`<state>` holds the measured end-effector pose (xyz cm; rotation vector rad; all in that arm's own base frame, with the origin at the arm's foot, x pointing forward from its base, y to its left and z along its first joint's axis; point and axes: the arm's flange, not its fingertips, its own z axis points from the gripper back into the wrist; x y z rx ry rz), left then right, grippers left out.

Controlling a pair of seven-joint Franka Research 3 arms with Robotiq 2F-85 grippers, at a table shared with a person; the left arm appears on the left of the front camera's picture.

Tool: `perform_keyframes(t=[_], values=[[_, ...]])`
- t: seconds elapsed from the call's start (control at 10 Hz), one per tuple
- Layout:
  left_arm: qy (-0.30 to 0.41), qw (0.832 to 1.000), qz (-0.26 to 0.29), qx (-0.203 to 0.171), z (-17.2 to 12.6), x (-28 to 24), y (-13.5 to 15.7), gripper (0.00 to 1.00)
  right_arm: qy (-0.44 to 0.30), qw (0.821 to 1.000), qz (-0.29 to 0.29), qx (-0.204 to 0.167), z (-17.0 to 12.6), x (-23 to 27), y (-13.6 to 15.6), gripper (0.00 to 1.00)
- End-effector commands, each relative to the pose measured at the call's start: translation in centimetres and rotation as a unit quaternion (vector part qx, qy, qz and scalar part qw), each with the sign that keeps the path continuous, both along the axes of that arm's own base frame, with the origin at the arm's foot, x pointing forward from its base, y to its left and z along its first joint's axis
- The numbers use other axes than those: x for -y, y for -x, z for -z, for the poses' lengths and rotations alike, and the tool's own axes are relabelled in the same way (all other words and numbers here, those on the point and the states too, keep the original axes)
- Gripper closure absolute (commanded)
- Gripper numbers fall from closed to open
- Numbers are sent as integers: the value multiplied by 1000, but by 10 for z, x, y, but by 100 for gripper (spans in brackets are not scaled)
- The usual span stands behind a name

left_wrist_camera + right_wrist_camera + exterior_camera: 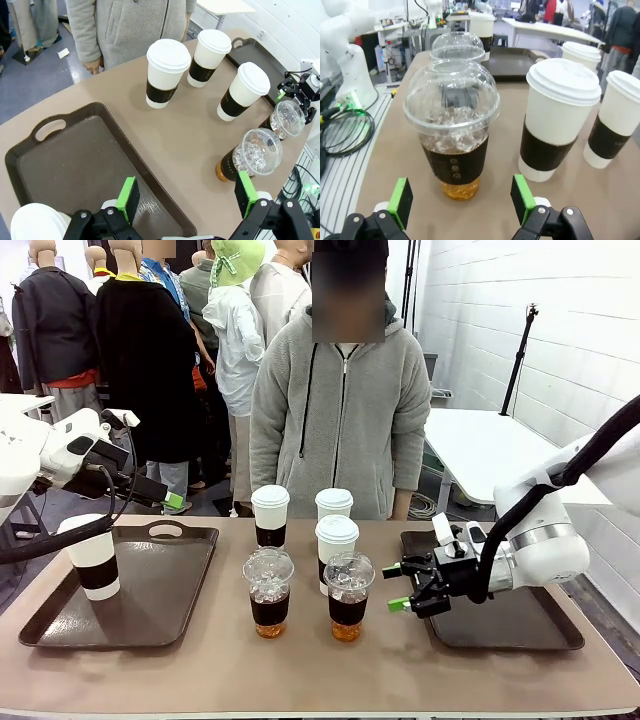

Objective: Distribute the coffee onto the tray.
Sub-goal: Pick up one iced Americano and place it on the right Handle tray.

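Note:
Several coffee cups stand mid-table. Three white lidded paper cups [270, 515] [334, 505] [336, 543] are at the back. Two clear dome-lidded iced coffees [269, 592] [348, 596] are in front. A fourth white cup [92, 555] stands on the left brown tray [150, 600]. My right gripper [400, 587] is open, level with the right iced coffee [452, 125] and just short of it. My left gripper [175, 502] hovers open and empty above the left tray [75, 160], with its green pads [129, 197] apart.
A second brown tray [500, 625] lies under my right arm at the table's right. A person in a grey fleece [340, 410] stands at the far edge behind the cups. Bare tabletop [200, 670] runs along the near edge.

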<state>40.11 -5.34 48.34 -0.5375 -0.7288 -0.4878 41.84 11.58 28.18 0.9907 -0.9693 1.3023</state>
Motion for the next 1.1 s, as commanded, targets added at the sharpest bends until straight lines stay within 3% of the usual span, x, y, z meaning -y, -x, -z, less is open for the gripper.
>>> perform_keyframes(t=[0.0,1.0], values=[[7,1000,10,7,5,-2,-4,0,-20,1000,-8,12,11,-13,-6,0],[7,1000,10,7,5,-2,-4,0,-45,998,-46,-9,25,-37,-15,0]])
